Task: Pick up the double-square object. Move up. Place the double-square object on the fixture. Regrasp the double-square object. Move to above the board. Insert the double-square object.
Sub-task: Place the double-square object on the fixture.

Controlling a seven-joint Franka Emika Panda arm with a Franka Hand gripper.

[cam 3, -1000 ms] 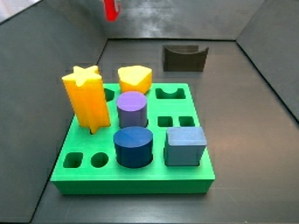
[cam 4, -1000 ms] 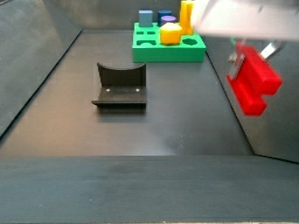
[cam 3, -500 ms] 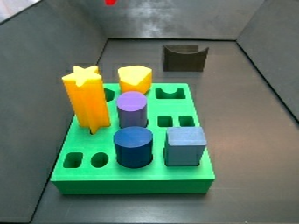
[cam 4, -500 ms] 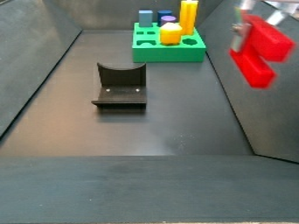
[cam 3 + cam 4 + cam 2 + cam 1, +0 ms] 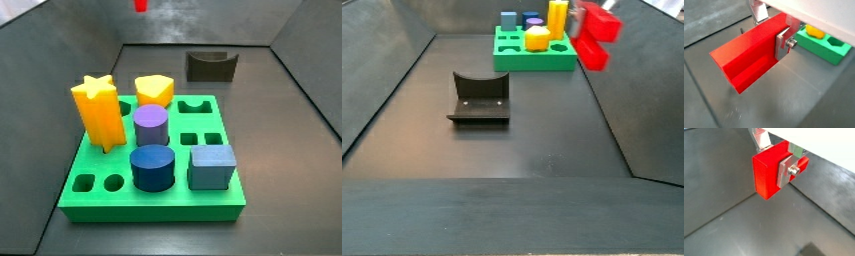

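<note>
While held off the floor, red double-square object [image 5: 595,34] clamped between silver fingers [image 5: 785,169] of gripper [image 5: 777,159]; jaws closed on it, plates flat against both faces in both wrist views [image 5: 751,59].

Surface: dark grey matte floor [image 5: 516,140], bounded by grey metal walls [image 5: 60,60] sloping up on each side. Light scuffing on floor in a wrist view.

Side view from the far end: fixture [image 5: 480,100] standing mid-floor, well apart from green board [image 5: 532,52] at the back. Red piece up at right, near the board's right edge and above floor level. Gripper itself barely visible here, cut by frame edge.

Side view from the board end: board [image 5: 158,160] in foreground carrying yellow star [image 5: 96,112], yellow pentagon [image 5: 154,90], purple cylinder [image 5: 150,126], dark blue cylinder [image 5: 152,168], blue cube [image 5: 211,166]; several slots open. Fixture [image 5: 211,66] clear of back wall. Only a small red sliver of the piece [image 5: 140,5] at top edge; gripper out of frame.

Wrist views only: finger plate with screw [image 5: 790,44]. Green board corner with a yellow piece [image 5: 815,33] visible behind the held part in a wrist view; not visible in its counterpart, just floor and wall.
</note>
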